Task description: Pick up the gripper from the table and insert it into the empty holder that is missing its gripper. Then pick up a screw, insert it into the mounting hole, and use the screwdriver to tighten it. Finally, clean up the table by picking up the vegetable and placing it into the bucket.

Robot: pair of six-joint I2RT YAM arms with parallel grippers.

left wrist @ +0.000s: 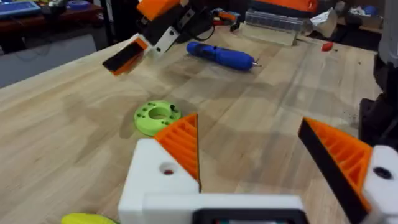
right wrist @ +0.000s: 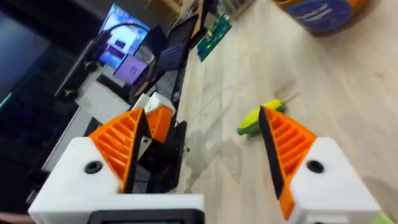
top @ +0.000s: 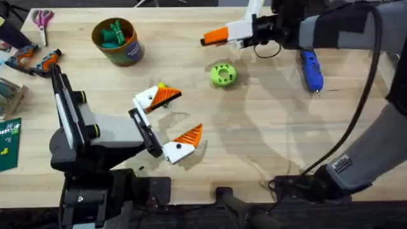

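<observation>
Fig.: L gripper point(top: 188, 112) wide open, empty, vegetable point(top: 161, 84) just beside one finger. R gripper point(right wrist: 202, 115) open, empty, nr tabletop's far edge. Prob. cleanup step; next: straddle it, close, carry to bucket point(top: 116, 39).

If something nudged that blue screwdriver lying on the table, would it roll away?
Probably yes: the screwdriver is a smooth cylinder lying on its side on the flat table, so a sideways nudge may roll it. Its thin metal tip looks delicate.

**Bystanders on the workbench**

A round lime-green disc point(top: 222, 74) with small holes lies flat on the wooden table point(top: 267, 146). Pink-handled scissors point(top: 42, 19) rest at the far left corner, near orange-and-black hand tools point(top: 35, 60). A green circuit board point(top: 9, 145) sits at the left edge.
</observation>
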